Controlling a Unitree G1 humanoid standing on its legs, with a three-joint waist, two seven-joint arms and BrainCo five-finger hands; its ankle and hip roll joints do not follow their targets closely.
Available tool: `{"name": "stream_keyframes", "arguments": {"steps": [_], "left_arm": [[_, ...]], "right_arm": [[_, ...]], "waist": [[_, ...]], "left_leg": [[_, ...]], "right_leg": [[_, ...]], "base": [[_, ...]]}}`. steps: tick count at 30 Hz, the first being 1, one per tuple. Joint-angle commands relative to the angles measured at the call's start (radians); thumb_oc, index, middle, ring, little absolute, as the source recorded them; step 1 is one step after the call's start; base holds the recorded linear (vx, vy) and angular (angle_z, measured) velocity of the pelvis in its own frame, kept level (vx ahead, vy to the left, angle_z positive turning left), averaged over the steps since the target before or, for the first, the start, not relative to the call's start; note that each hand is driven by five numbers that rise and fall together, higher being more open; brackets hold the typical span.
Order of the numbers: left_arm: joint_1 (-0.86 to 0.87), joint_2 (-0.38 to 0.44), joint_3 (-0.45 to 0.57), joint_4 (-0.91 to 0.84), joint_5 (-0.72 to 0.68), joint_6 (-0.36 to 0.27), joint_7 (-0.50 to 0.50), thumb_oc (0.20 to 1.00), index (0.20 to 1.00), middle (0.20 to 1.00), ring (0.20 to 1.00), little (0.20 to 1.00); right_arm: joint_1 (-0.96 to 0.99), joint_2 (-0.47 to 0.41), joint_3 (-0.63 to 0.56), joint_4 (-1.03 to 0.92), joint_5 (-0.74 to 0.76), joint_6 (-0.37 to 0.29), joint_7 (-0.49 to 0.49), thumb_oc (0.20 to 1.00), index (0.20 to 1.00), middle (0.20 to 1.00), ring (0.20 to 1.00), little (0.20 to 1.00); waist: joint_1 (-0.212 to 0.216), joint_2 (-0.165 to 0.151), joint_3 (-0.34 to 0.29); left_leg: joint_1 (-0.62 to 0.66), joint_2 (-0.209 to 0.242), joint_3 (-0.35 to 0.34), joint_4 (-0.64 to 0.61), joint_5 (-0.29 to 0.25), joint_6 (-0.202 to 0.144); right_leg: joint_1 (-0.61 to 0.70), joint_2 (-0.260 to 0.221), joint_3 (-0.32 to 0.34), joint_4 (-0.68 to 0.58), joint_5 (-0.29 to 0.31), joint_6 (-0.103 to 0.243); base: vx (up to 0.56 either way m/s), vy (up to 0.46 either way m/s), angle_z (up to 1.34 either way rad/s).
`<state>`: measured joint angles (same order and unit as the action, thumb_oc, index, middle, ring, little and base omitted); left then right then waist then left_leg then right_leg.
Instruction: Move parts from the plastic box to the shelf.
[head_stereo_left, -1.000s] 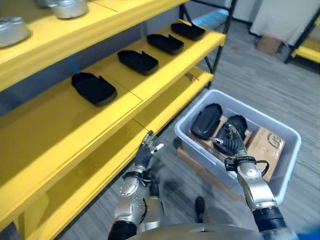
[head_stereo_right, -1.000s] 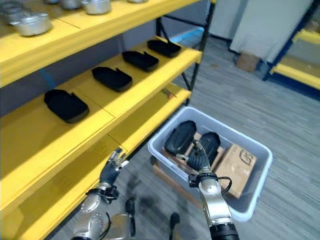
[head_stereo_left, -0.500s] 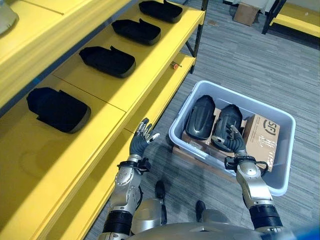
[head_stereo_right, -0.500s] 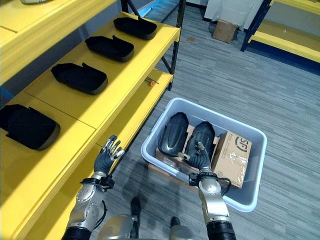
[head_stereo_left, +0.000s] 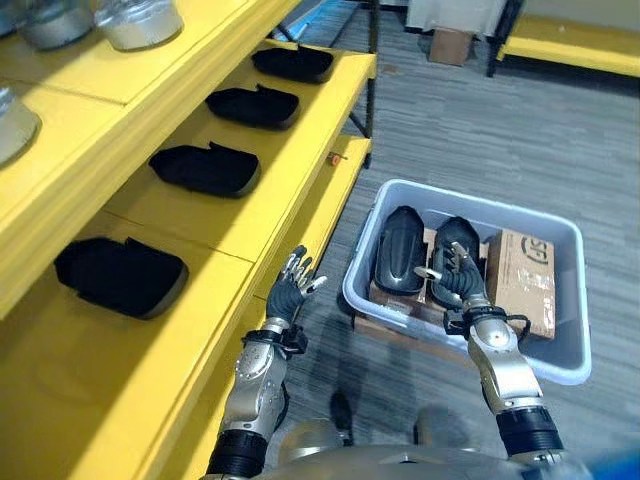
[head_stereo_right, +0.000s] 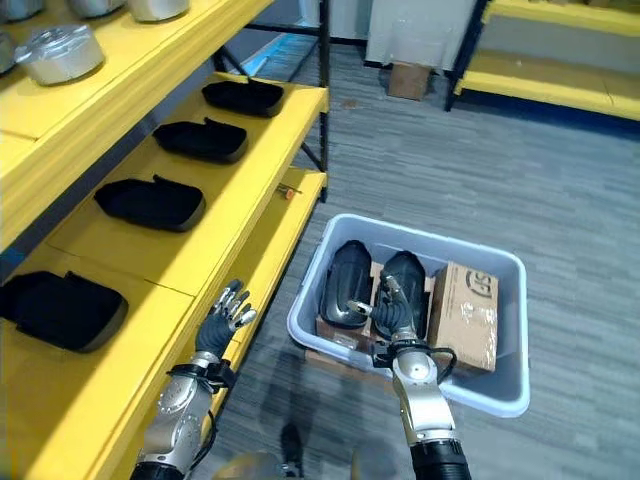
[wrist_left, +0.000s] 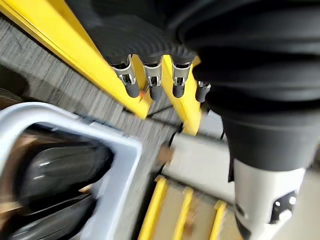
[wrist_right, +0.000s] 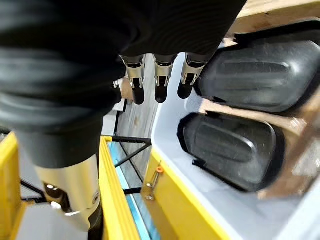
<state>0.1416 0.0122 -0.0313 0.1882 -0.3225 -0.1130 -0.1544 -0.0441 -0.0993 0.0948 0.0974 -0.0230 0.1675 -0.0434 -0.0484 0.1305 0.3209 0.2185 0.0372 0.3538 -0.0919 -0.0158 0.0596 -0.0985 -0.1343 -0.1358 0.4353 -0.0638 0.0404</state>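
A: What is different from one second ago?

B: Mostly the camera. The whole picture has shifted, so the shelf and the box only seem to move. The right hand (head_stereo_left: 452, 275) was above the box then and it stays there now. Nothing is lifted yet, so I judge the task is at the reaching step.

A: How are the hands?

B: Nearest, the left hand (head_stereo_left: 290, 295) hangs with straight, spread fingers beside the yellow shelf (head_stereo_left: 240, 215) edge, holding nothing. The right hand also has straight, loose fingers and holds nothing.

A: Where are the parts?

B: Two black parts lie side by side in the box (head_stereo_left: 565, 360), next to a carton (head_stereo_left: 520, 280). The right hand is just over the right part (head_stereo_left: 455, 240); whether it touches, I cannot tell. The left part (head_stereo_left: 398, 248) is just beside it. Farther away, four black parts (head_stereo_left: 205, 168) already sit in a row on the shelf.
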Motion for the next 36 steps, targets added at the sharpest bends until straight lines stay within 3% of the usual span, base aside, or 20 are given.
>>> {"name": "stream_keyframes", "arguments": {"steps": [1,2,4,5,6,14,16,17,18,19,20,21,23,25,26,30,36], "left_arm": [[-0.016,-0.038,0.053,-0.062,0.016,-0.05,-0.013,1.0,1.0,1.0,1.0,1.0],[-0.006,-0.04,0.067,-0.063,0.011,-0.059,-0.015,1.0,1.0,1.0,1.0,1.0],[-0.001,-0.047,0.09,-0.048,0.002,-0.072,-0.021,1.0,1.0,1.0,1.0,1.0],[-0.02,-0.049,0.091,-0.037,0.005,-0.077,-0.016,1.0,1.0,1.0,1.0,1.0],[-0.022,-0.055,0.083,-0.029,0.006,-0.078,-0.017,1.0,1.0,1.0,1.0,1.0],[-0.034,-0.097,0.077,-0.016,0.023,-0.088,-0.008,1.0,1.0,1.0,1.0,1.0],[-0.033,-0.104,0.075,-0.026,0.023,-0.086,-0.004,1.0,1.0,1.0,1.0,1.0],[-0.034,-0.109,0.07,-0.034,0.023,-0.083,-0.003,1.0,1.0,1.0,1.0,1.0],[-0.043,-0.105,0.07,-0.031,0.024,-0.083,-0.001,1.0,1.0,1.0,1.0,1.0],[-0.038,-0.101,0.064,-0.033,0.022,-0.079,-0.005,1.0,1.0,1.0,1.0,1.0],[-0.031,-0.093,0.05,-0.038,0.028,-0.072,-0.017,1.0,1.0,1.0,1.0,1.0],[-0.032,-0.083,0.05,-0.035,0.03,-0.072,-0.019,1.0,1.0,1.0,1.0,1.0],[-0.034,-0.072,0.059,-0.024,0.036,-0.068,-0.021,1.0,1.0,1.0,1.0,1.0],[-0.026,-0.072,0.049,-0.025,0.037,-0.072,-0.026,1.0,1.0,1.0,1.0,1.0],[-0.015,-0.056,0.036,-0.032,0.036,-0.077,-0.036,1.0,1.0,1.0,1.0,1.0],[-0.025,-0.051,0.026,-0.015,0.033,-0.079,-0.045,1.0,1.0,1.0,1.0,1.0],[-0.048,-0.04,0.001,-0.016,0.029,-0.084,-0.049,1.0,1.0,1.0,1.0,1.0]], "right_arm": [[-0.055,0.0,-0.026,-0.04,-0.006,-0.038,0.019,1.0,1.0,1.0,1.0,1.0],[-0.062,0.012,-0.016,-0.034,-0.011,-0.035,0.026,1.0,1.0,1.0,1.0,1.0],[-0.049,0.049,-0.012,-0.029,-0.028,-0.033,0.035,1.0,1.0,1.0,1.0,1.0],[-0.048,0.041,-0.021,-0.033,-0.03,-0.039,0.022,1.0,1.0,1.0,1.0,1.0],[-0.058,0.042,-0.026,-0.03,-0.032,-0.039,0.019,1.0,1.0,1.0,1.0,1.0],[-0.043,0.028,-0.045,-0.046,-0.028,-0.046,0.008,1.0,1.0,1.0,1.0,1.0],[-0.032,0.015,-0.051,-0.062,-0.024,-0.046,0.012,1.0,1.0,1.0,1.0,1.0],[-0.023,-0.003,-0.045,-0.078,-0.025,-0.046,0.012,1.0,1.0,1.0,1.0,1.0],[-0.031,-0.005,-0.043,-0.077,-0.031,-0.045,0.007,1.0,1.0,1.0,1.0,1.0],[-0.024,-0.01,-0.056,-0.08,-0.032,-0.044,0.005,1.0,1.0,1.0,1.0,1.0],[-0.004,-0.013,-0.084,-0.101,-0.029,-0.045,0.008,1.0,1.0,1.0,1.0,1.0],[-0.003,-0.002,-0.085,-0.102,-0.026,-0.045,0.014,1.0,1.0,1.0,1.0,1.0],[-0.013,0.018,-0.074,-0.096,-0.017,-0.046,0.019,1.0,1.0,1.0,1.0,1.0],[0.009,0.03,-0.099,-0.1,-0.012,-0.055,0.018,1.0,1.0,1.0,1.0,1.0],[0.01,0.048,-0.099,-0.097,-0.008,-0.052,0.024,1.0,1.0,1.0,1.0,1.0],[0.027,0.059,-0.114,-0.097,-0.013,-0.056,0.03,1.0,1.0,1.0,1.0,1.0],[0.017,0.051,-0.113,-0.096,-0.033,-0.057,0.034,1.0,1.0,1.0,1.0,1.0]], "waist": [[0.026,0.002,0.025],[0.029,0.003,0.024],[0.046,-0.029,-0.007],[0.036,-0.038,-0.017],[0.035,-0.044,-0.02],[0.018,-0.05,-0.015],[0.018,-0.077,0.0],[0.042,-0.125,0.042],[0.051,-0.137,0.064],[0.056,-0.143,0.066],[0.05,-0.143,0.056],[0.048,-0.142,0.052],[0.054,-0.111,0.031],[0.047,-0.103,0.009],[0.041,-0.094,-0.008],[0.032,-0.09,-0.027],[0.02,-0.091,-0.024]], "left_leg": [[0.036,0.019,-0.165,0.005,0.011,-0.12],[0.048,0.029,-0.157,0.005,0.008,-0.125],[0.047,0.023,-0.155,0.005,0.006,-0.112],[0.036,0.024,-0.175,0.005,0.009,-0.096],[0.042,0.029,-0.17,0.005,0.008,-0.095],[0.07,0.069,-0.156,0.02,0.056,-0.097],[0.026,0.061,-0.163,0.171,0.053,-0.116],[-0.03,0.042,-0.19,0.342,0.031,-0.142],[-0.038,0.073,-0.186,0.294,0.016,-0.13],[-0.033,0.153,-0.152,0.182,0.009,-0.1],[-0.068,0.24,-0.148,0.041,0.061,-0.092],[-0.073,0.258,-0.157,0.013,0.073,-0.099],[-0.034,0.24,-0.184,0.022,0.091,-0.121],[-0.028,0.243,-0.133,0.005,0.1,-0.136],[-0.023,0.213,-0.142,0.005,0.082,-0.131],[0.003,0.161,-0.124,0.005,0.064,-0.125],[0.011,0.149,-0.124,0.005,0.045,-0.118]], "right_leg": [[0.079,0.028,-0.11,-0.316,0.088,-0.027],[0.091,0.017,-0.132,-0.378,0.097,-0.023],[0.168,0.016,-0.109,-0.46,0.115,-0.026],[0.171,0.036,-0.056,-0.475,0.123,-0.025],[0.2,0.039,-0.08,-0.503,0.124,-0.027],[0.258,0.068,-0.097,-0.512,0.115,-0.027],[0.28,0.058,-0.112,-0.517,0.116,-0.03],[0.309,0.029,-0.106,-0.515,0.123,-0.028],[0.323,0.026,-0.098,-0.523,0.115,-0.023],[0.331,0.032,-0.078,-0.523,0.105,-0.018],[0.346,0.025,-0.08,-0.523,0.106,-0.01],[0.354,0.019,-0.074,-0.52,0.108,-0.009],[0.355,0.022,-0.04,-0.51,0.105,-0.025],[0.347,0.012,-0.04,-0.515,0.124,-0.033],[0.34,-0.009,-0.053,-0.523,0.117,-0.039],[0.315,-0.049,-0.066,-0.523,0.099,-0.031],[0.3,-0.048,-0.075,-0.523,0.086,-0.025]], "base": [[0.16,-0.077,-1.31],[0.17,-0.147,-0.96],[0.14,-0.171,-0.06],[0.14,-0.202,0.43],[0.13,-0.208,0.7],[0.11,-0.145,0.08],[0.07,-0.236,0.19],[0.0,-0.223,0.21],[0.04,-0.148,0.1],[0.14,0.043,0.03],[0.23,0.12,0.03],[0.22,0.157,0.13],[0.12,0.227,-0.22],[0.06,0.291,-1.23],[0.09,0.404,-1.0],[0.06,0.25,-0.05],[0.03,0.043,0.0]]}}
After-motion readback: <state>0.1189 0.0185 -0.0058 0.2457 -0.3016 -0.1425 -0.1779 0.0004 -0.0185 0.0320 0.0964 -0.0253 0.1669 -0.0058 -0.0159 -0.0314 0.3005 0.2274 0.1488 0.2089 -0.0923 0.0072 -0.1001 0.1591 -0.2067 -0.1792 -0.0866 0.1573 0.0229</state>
